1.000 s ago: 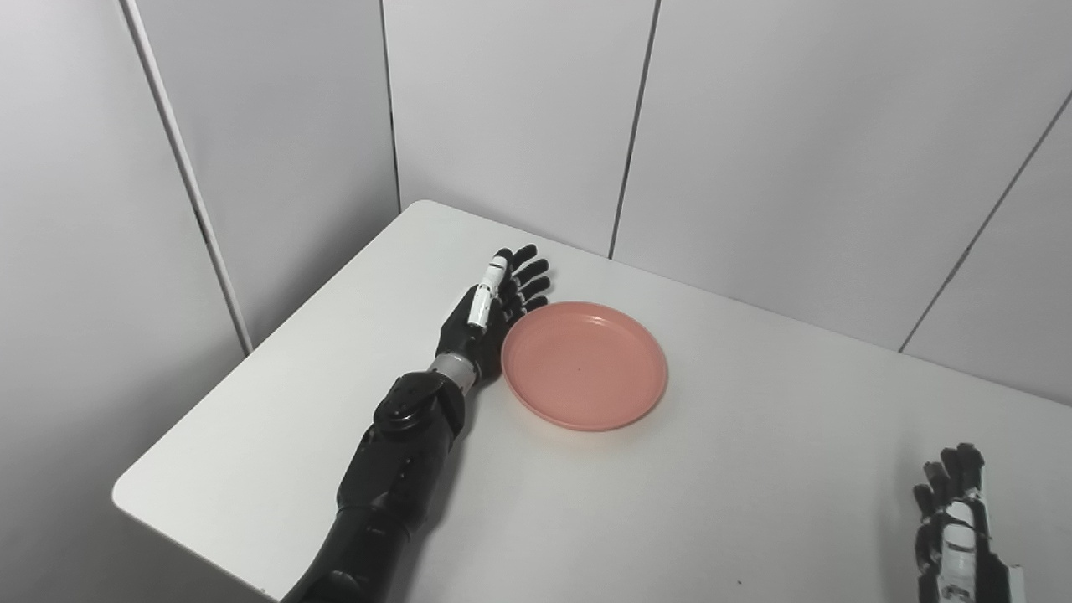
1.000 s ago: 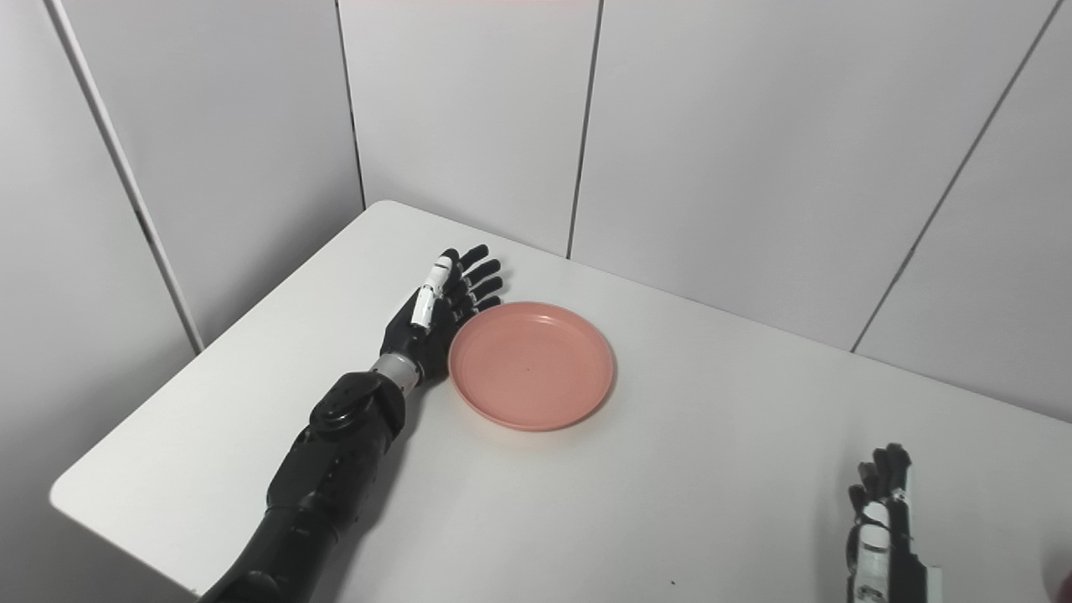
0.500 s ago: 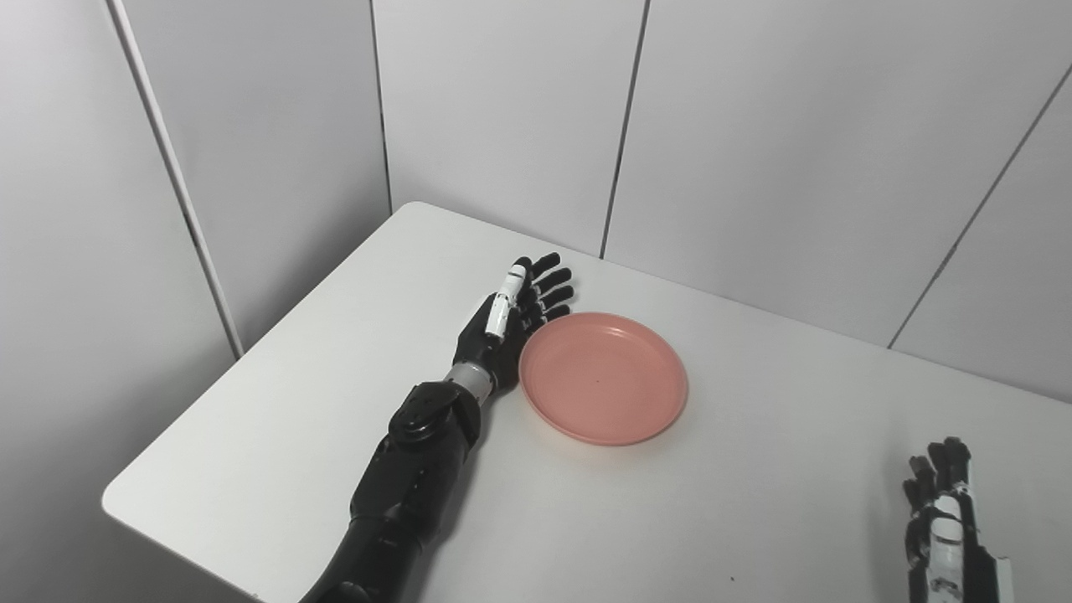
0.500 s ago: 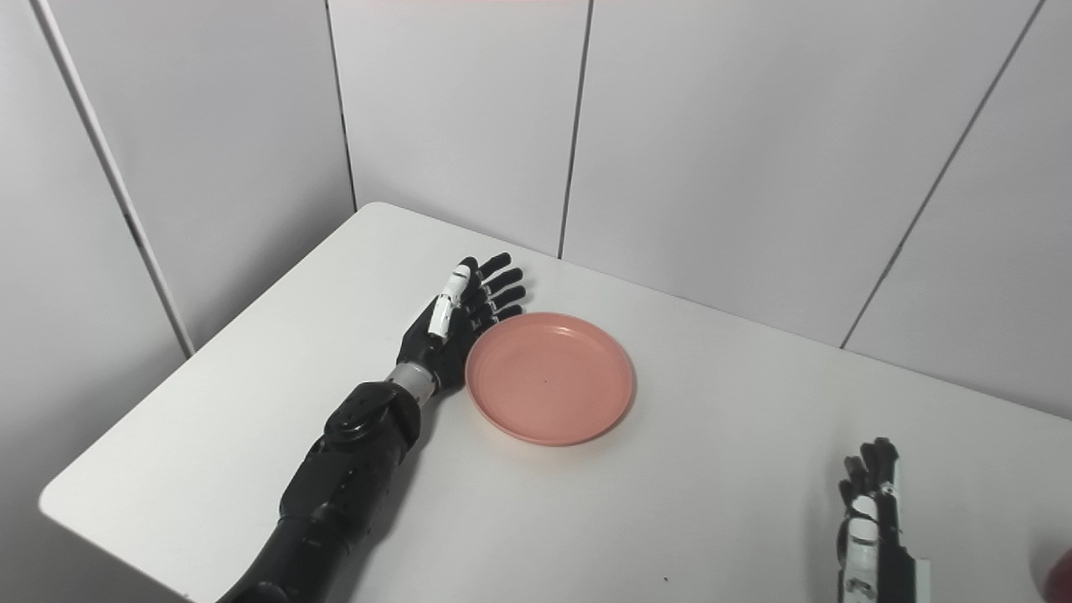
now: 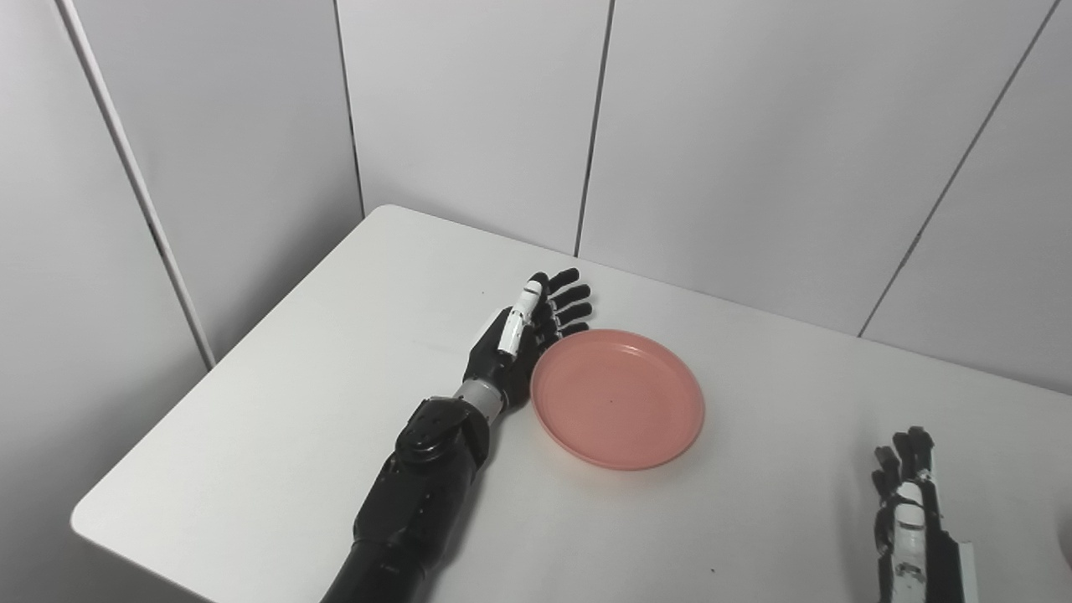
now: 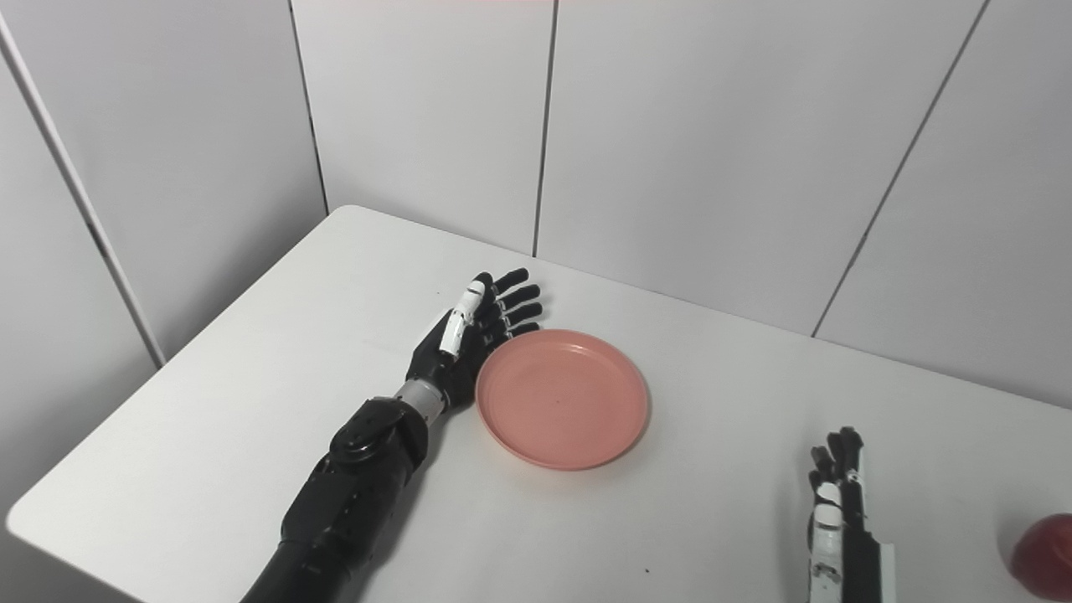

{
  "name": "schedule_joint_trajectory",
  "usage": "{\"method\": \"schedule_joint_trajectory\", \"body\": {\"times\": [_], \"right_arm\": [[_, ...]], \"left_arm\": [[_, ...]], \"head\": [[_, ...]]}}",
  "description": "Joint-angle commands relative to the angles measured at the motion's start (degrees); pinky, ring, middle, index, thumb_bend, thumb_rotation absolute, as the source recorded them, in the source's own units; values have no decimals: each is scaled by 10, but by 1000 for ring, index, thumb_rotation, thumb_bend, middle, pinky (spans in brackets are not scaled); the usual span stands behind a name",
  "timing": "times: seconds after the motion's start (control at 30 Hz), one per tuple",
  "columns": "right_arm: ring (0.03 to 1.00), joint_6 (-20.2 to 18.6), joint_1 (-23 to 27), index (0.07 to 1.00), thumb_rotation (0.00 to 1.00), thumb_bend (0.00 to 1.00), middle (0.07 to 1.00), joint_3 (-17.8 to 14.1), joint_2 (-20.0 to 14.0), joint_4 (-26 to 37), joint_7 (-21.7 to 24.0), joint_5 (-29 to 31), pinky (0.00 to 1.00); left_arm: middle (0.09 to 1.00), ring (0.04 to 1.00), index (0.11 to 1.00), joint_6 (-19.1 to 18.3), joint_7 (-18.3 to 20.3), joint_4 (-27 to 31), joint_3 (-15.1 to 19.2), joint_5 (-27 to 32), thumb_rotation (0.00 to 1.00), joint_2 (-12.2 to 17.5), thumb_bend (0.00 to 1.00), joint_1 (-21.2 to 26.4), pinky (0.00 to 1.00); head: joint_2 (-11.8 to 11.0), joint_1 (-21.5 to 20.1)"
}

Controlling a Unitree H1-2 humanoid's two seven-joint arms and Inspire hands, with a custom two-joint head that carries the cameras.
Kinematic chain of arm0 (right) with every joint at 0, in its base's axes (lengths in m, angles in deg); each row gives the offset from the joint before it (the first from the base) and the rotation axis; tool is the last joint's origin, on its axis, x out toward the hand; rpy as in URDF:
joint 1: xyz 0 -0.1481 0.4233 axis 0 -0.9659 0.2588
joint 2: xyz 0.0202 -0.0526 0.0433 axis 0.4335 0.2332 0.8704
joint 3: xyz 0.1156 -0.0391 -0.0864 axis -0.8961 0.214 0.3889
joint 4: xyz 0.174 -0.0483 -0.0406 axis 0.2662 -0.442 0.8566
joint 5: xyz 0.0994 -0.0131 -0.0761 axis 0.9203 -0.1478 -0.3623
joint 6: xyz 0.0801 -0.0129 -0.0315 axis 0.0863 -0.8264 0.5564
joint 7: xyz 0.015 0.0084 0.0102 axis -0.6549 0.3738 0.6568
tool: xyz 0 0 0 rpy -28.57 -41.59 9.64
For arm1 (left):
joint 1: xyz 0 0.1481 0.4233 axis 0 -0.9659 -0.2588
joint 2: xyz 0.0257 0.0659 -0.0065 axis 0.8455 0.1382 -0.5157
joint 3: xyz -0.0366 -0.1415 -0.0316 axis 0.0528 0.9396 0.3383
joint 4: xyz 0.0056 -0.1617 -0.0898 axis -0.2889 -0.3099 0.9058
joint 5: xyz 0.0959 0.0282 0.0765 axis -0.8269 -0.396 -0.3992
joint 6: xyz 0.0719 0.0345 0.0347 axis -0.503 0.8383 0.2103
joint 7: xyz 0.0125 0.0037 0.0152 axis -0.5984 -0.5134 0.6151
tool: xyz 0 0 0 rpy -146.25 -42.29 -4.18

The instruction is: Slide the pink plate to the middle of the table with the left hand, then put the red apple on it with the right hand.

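Our left hand (image 5: 519, 339) is flat, fingers apart, edge against the plate (image 5: 618, 398) on the table (image 5: 276, 402). Our right hand (image 6: 837, 502), empty and spread, lies near the apple (image 6: 1043, 544).

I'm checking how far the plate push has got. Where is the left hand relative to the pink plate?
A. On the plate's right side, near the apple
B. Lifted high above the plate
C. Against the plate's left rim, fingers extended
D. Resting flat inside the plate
C: the left hand lies on the table beside the pink plate, its open palm edge against the plate's left rim, holding nothing.
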Motion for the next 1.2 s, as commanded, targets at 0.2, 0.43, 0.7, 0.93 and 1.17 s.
{"method": "schedule_joint_trajectory", "body": {"times": [0.2, 0.43, 0.7, 0.93, 1.17], "right_arm": [[973, -8, -18, 995, 1000, 213, 990, 4, 14, -14, -8, -6, 1000], [978, -26, -20, 989, 1000, 204, 987, 5, 21, 0, -19, -15, 1000], [975, -44, -21, 980, 1000, 220, 980, 3, 30, 15, -29, -22, 1000], [976, -64, -22, 970, 1000, 234, 972, 3, 36, 31, -40, -36, 1000], [977, -77, -17, 975, 1000, 250, 973, 2, 42, 35, -47, -43, 1000]], "left_arm": [[863, 862, 839, -53, -3, 7, -32, -18, 1000, -23, 336, -34, 837], [867, 867, 845, -72, -8, 29, -49, -26, 1000, -45, 326, -45, 852], [875, 877, 853, -91, -16, 52, -67, -33, 1000, -66, 326, -54, 871], [877, 882, 852, -94, -19, 75, -74, -39, 1000, -87, 339, -67, 878], [896, 895, 873, -115, -17, 101, -78, -35, 1000, -98, 338, -80, 899]], "head": [[8, -13], [19, -29], [28, -46], [37, -70], [42, -90]]}}
